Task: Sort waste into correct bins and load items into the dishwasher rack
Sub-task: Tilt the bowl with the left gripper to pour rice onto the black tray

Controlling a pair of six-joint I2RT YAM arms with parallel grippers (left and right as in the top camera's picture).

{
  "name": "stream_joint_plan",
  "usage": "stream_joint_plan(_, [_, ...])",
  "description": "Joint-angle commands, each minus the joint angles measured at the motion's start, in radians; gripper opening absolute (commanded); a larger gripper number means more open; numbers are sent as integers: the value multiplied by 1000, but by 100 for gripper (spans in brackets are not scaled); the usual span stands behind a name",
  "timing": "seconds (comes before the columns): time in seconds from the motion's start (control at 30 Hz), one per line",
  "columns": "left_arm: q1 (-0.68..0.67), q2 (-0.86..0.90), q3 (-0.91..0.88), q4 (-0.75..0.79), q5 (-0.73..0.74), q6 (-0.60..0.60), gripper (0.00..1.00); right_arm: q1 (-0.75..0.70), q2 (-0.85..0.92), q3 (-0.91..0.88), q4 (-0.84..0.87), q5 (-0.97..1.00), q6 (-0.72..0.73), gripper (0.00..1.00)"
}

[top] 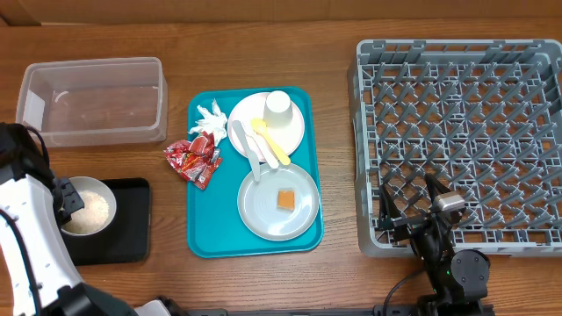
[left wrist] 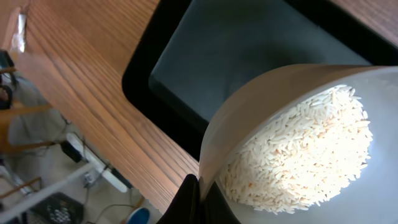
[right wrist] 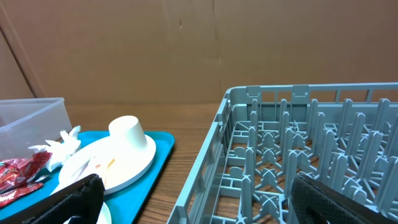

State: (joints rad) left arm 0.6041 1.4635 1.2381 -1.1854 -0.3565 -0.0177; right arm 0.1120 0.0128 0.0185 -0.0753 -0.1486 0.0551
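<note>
My left gripper [top: 63, 204] is shut on the rim of the small white bowl [top: 88, 211], which holds white rice [left wrist: 305, 149]. The bowl is over the left part of the black tray [top: 127, 237]; in the left wrist view my fingers [left wrist: 200, 190] pinch the bowl's wall [left wrist: 249, 106] above the tray [left wrist: 249, 43]. The clear tub [top: 92, 98] stands behind. On the teal tray [top: 206, 233] lie two plates [top: 294, 132], a cup [top: 278, 105], cutlery [top: 272, 147] and an orange cube [top: 285, 200]. My right gripper [top: 408, 209] is open at the grey rack's [top: 362, 132] front left corner.
A crumpled napkin [top: 208, 118] and red wrappers [top: 195, 158] lie at the teal tray's left edge. In the right wrist view the rack wall [right wrist: 249, 124] stands right in front, the cup [right wrist: 124, 132] to its left. The table's front edge runs close by the black tray.
</note>
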Motion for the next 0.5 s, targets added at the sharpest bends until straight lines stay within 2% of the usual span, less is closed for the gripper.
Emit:
stream_joint_plan(0.0, [5,31,-11,8,-35,95,4,6,-10,-10,5,14,-3,100])
stream_joint_plan(0.3, [4,93,-11,51,-286,100,4,6,-10,-10,5,14,-3,100])
stream_joint_plan(0.47, [4,103,-11,89,-365,117,4,6,-10,-10,5,14,-3,100])
